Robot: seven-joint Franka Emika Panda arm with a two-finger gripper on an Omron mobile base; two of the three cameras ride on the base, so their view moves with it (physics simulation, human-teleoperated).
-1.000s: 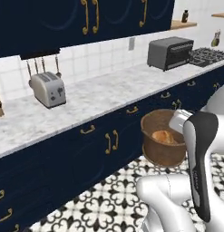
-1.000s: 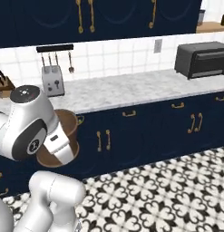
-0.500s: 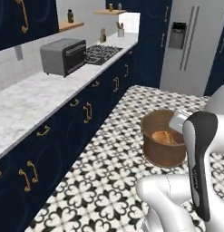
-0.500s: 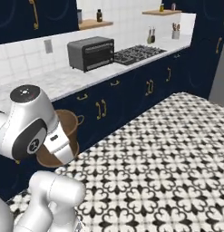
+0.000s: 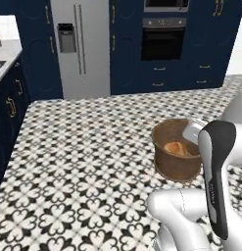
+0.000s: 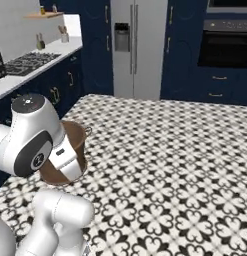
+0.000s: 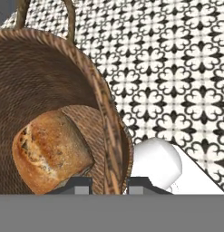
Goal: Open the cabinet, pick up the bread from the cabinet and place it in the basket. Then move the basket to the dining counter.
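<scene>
Left base view: basket [image 5: 177, 156] hung over the patterned floor [image 5: 83, 162] at about 4 o'clock of the frame, bread [image 5: 177, 148] lying inside on its bottom, white arm [image 5: 218, 181] crowding its 3 o'clock side. Fridge [image 5: 79, 46] and oven [image 5: 163, 41] stood at 12 o'clock, well apart. No dining counter was visible.

Right base view: the basket [image 6: 70, 150] sat at 9 o'clock, half hidden behind the arm's big joint [image 6: 31, 137]. Floor [image 6: 170, 165] was open ahead.

Hand view: the gripper [image 7: 106, 183] was clamped on the basket's rim wall [image 7: 109, 136], jaws nearly shut, one finger inside and one outside. Bread [image 7: 50, 152] lay at 8 o'clock, touching the inner wall.

Risk, as judged: the grip was on one thin rim edge only, so a sharp base turn or arm swing could tilt the basket and tip the bread out, or the weave could slip from the pinch.
</scene>
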